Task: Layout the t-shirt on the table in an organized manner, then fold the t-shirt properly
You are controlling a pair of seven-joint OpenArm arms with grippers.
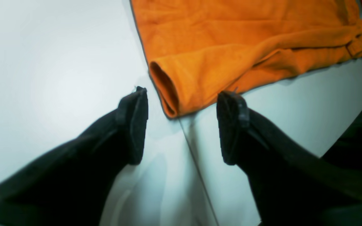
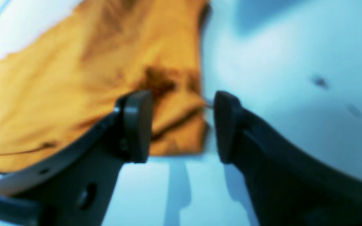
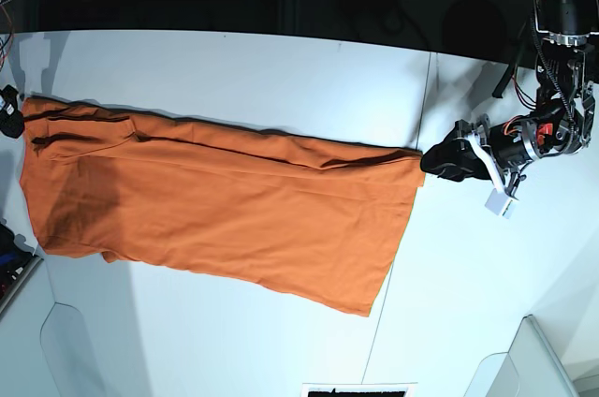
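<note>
Bright orange t-shirt [image 3: 225, 200] spread long and flat across white table [image 3: 281, 69], no readable writing; left gripper [image 1: 181, 125] and right gripper [image 2: 182, 125] spread apart, empty.

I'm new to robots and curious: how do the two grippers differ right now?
The left gripper hovers mostly over bare table, a corner of the t-shirt just ahead; the right gripper hovers over the t-shirt's edge. Left fingers look black, right fingers greyer. Both stand open, holding nothing.

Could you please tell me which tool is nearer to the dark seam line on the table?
Left. The left tool hangs right over the seam, at the t-shirt's corner. The right tool sits at the shirt's opposite end, no seam in its view.
</note>
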